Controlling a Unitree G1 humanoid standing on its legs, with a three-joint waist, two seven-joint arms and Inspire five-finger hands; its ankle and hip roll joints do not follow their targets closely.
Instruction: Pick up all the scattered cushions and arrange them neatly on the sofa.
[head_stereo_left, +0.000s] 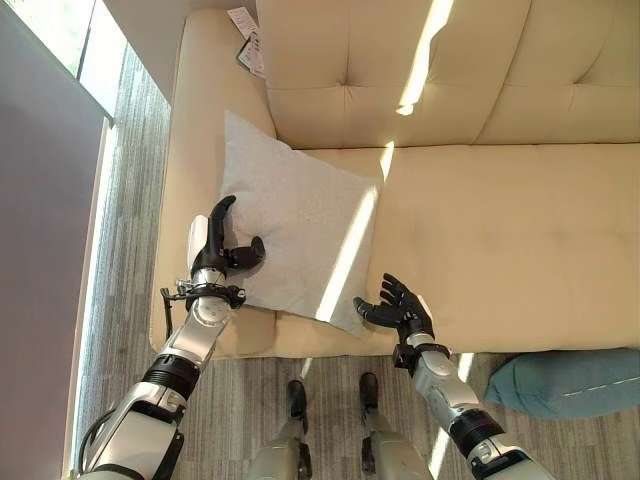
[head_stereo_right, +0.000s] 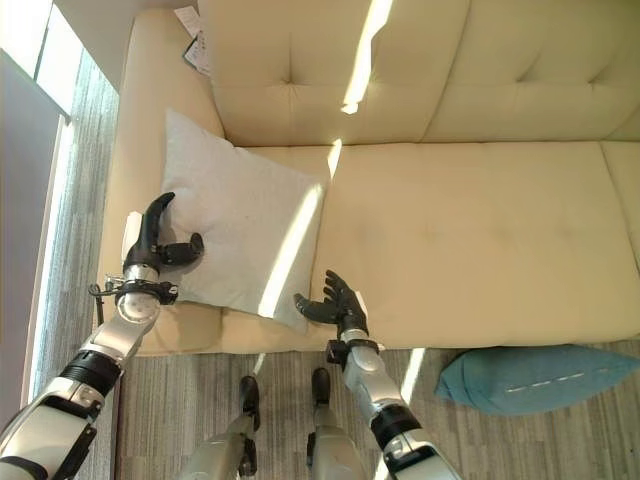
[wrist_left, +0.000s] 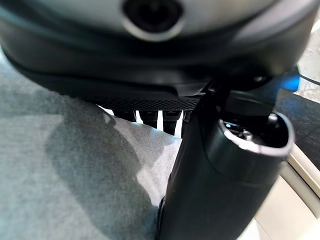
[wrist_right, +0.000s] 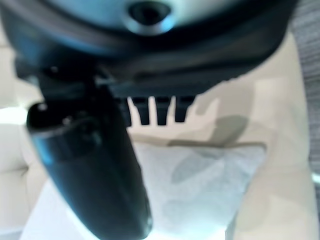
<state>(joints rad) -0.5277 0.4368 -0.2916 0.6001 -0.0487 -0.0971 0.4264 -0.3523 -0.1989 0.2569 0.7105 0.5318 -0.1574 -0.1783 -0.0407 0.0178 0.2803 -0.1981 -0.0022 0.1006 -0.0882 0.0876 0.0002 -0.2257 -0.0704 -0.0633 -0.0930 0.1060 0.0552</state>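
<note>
Two cushions show in the head views: a pale grey cushion (head_stereo_left: 295, 225) lying at the left end of the cream sofa (head_stereo_left: 500, 230), left of centre in the frame, and a teal cushion (head_stereo_left: 570, 382) on the striped carpet (head_stereo_left: 130, 250) at the lower right, just in front of the sofa's front edge. The grey cushion lies tilted, one corner pointing up towards the backrest, its left side resting against the sofa's arm, its lower corner reaching the front edge of the seat. The left hand (head_stereo_left: 215, 255) is at the cushion's left edge, beside the sofa arm; its fingers stand fairly straight and its thumb reaches across onto the grey fabric, spread apart and not closed on the cloth. In the left wrist view the grey fabric lies right under the thumb (wrist_left: 210, 190). The right hand (head_stereo_left: 398, 305) sits lower centre, at the seat's front edge just right of the cushion's lower corner, fingers spread and relaxed, holding nothing; whether it touches the cushion I cannot tell. The right wrist view looks past the hand at the grey cushion (wrist_right: 200, 185) lying on the seat. Stripes of sunlight cross the backrest, the seat and the cushion. A white tag (head_stereo_left: 248, 42) lies on top of the sofa arm at the upper left.
</note>
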